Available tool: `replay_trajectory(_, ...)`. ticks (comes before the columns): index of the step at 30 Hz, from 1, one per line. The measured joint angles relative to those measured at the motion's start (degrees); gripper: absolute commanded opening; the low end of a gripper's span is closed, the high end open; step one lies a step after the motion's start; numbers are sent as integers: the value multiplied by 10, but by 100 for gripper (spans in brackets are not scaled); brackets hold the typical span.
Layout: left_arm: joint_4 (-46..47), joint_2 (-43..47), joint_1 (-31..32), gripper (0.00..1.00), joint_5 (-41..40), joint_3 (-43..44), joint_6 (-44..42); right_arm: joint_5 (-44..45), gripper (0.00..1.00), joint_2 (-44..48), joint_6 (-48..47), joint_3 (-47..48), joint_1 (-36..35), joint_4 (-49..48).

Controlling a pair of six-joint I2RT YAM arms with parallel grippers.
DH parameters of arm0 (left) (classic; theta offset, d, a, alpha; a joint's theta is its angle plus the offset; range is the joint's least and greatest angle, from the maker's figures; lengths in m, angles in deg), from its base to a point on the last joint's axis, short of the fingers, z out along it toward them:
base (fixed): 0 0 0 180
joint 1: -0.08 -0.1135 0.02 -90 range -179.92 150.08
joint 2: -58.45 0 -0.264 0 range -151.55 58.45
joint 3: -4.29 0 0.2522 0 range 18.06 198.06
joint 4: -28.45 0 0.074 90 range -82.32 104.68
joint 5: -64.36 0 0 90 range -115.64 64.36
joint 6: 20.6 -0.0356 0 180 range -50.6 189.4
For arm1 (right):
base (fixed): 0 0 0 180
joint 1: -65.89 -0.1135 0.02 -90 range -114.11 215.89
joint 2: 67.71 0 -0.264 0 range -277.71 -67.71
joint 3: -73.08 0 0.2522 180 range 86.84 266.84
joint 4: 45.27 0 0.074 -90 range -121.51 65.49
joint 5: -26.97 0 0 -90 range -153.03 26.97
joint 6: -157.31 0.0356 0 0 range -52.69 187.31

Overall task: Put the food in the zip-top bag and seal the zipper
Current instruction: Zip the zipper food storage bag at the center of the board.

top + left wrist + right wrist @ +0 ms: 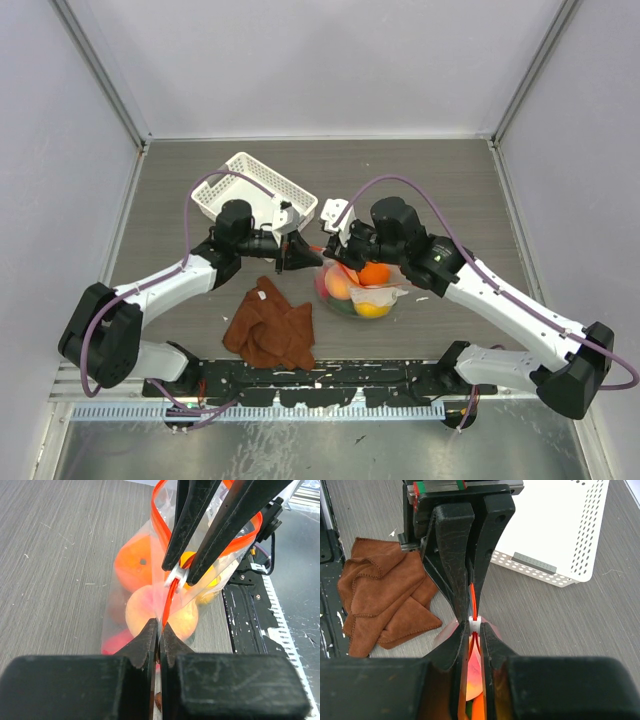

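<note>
Overhead view: clear plastic zip-top bag [392, 296] stands on the grey wood-grain table [450, 190], between the two arms. The toy fruits are inside it. A yellow fruit [372, 309] sits low, with orange and peach ones above it. The two grippers meet tip to tip over the bag's left upper edge. The grip itself cannot be made out from here.

Left wrist view: the left gripper [160, 630] has its fingers pressed together on the thin orange-red zipper [169, 602], with no gap showing. Through the plastic I can see a round orange fruit [132, 562], a peach-pink fruit [145, 612] and a bit of red fruit [117, 642] lower left. The mouth of the bag loops open behind the opposing fingers.

Right wrist view: the right gripper [475, 630] is closed narrowly on the small white slider [475, 624] riding the strip, just beside the left fingers' pinch.

Only this view and the overhead show the surroundings. A crumpled brown cloth [385, 600] lies towards the front edge. A white lattice plastic basket [275, 180] sits farther back, apart from the bag.
</note>
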Motion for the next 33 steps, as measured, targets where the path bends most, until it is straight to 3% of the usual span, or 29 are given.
replay_trajectory(6,0,0,0,27,6,0,2,-12,1,-12,2,4,1,0)
replay_trajectory(14,11,-13,0,30,20,9,16,-28,1,-17,7,13,1,0)
replay_trajectory(17,13,-20,2,27,23,19,20,-30,1,-22,8,17,1,0)
replay_trajectory(23,18,-20,5,0,32,24,28,-28,1,-25,8,17,1,1)
replay_trajectory(33,9,-19,9,0,28,24,13,0,1,-10,3,18,3,30)
